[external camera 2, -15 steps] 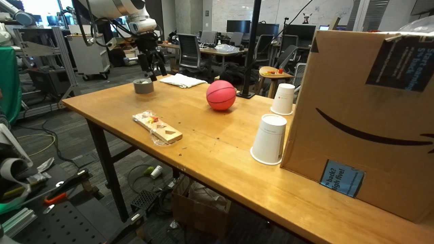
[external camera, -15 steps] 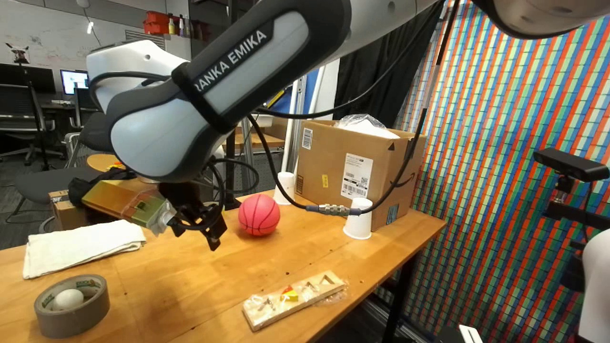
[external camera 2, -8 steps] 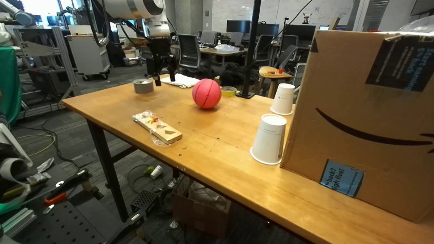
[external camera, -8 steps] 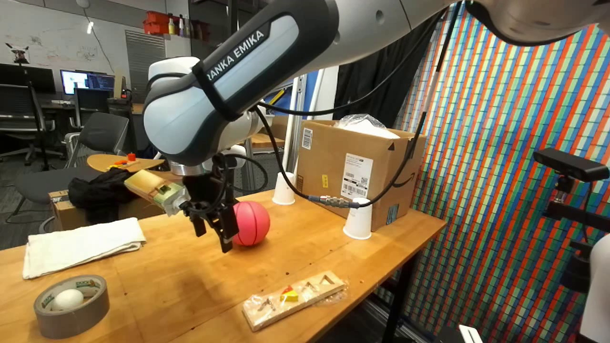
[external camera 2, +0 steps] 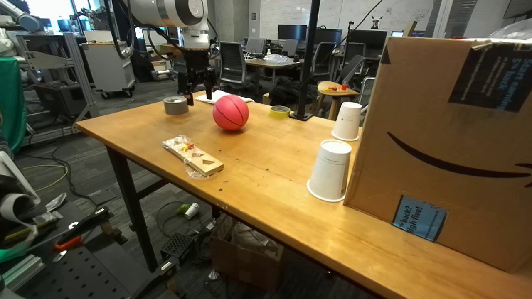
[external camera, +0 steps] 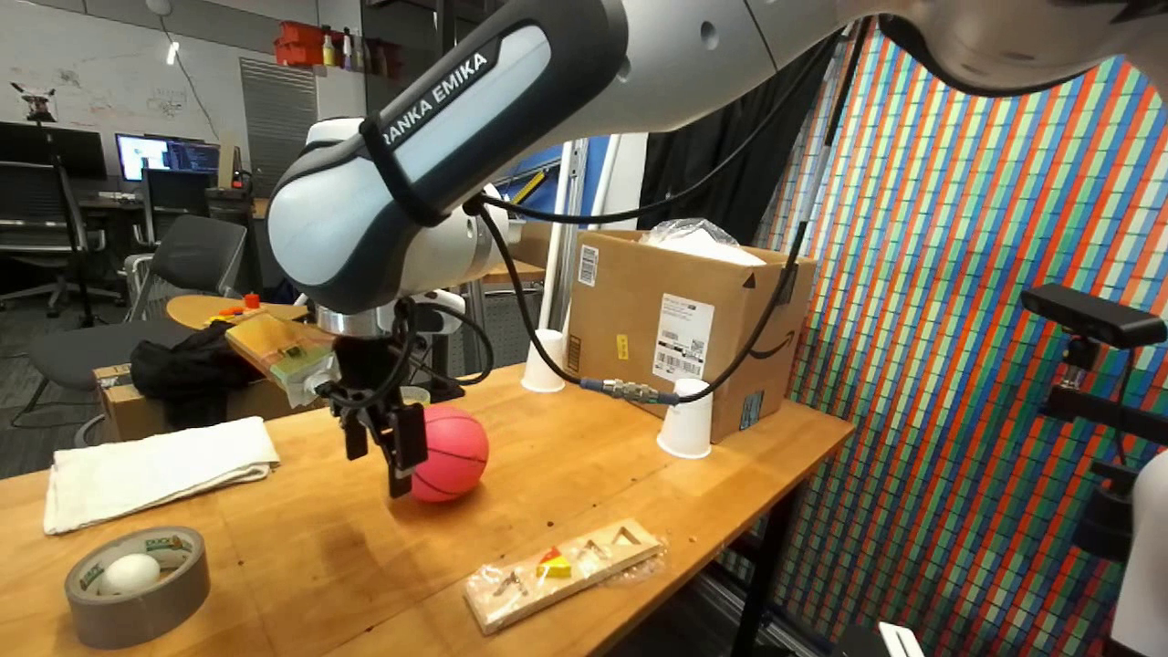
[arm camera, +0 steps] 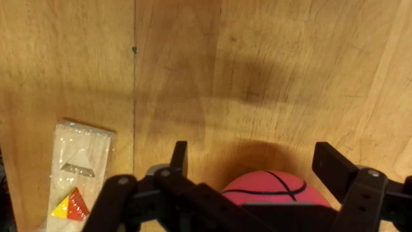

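End effector (arm camera: 251, 153) spread wide, empty; pink black-seamed rubber ball (external camera 2: 230, 113) rolled nearer, toward desk (external camera 2: 124, 121) edge by grey tape roll (external camera 2: 176, 108).

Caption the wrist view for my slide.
Open, empty pincer over a wooden table, partly hiding a pink ball, with a plastic-wrapped wooden board at frame left.

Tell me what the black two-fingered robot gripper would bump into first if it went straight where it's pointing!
Probably the brown wooden tabletop, because the black two-fingered gripper points down. The round pinkish-red ball with black lines is close beside it, so it might get brushed first; depth is unclear.
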Controlling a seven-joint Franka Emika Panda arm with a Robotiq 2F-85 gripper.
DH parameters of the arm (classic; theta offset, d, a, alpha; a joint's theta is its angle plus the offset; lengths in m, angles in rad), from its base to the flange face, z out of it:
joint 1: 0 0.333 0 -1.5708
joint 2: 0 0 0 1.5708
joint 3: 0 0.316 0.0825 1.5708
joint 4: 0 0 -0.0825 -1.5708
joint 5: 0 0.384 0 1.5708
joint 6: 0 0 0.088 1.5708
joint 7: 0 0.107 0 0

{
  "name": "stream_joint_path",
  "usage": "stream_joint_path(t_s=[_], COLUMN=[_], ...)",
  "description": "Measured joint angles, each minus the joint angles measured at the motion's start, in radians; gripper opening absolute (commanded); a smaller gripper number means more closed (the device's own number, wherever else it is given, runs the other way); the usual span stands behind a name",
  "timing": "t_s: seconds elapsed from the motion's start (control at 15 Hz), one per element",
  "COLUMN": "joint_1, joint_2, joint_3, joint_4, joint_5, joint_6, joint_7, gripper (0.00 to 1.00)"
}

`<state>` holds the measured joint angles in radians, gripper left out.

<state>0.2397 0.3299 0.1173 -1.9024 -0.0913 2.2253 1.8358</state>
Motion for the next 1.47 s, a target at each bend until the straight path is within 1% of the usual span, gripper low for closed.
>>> stream_joint_path(t_s=[0.27,0.73,1.07,1.47], joint_1=[0.000,-0.001,-0.003,-0.005], joint_2=[0.020,0.046,0.052,0.073], joint_3=[0.011,0.010,-0.003,-0.040], joint_4=[0.003,0.005,0.030,0.080], joint_5=[0.061,0.138,0.139,0.133], joint_6=[0.044,0.064,0.067,0.050], joint_7=[-0.032,-0.069,-0.098,-0.151], gripper=[1.00,1.00,1.00,1.00])
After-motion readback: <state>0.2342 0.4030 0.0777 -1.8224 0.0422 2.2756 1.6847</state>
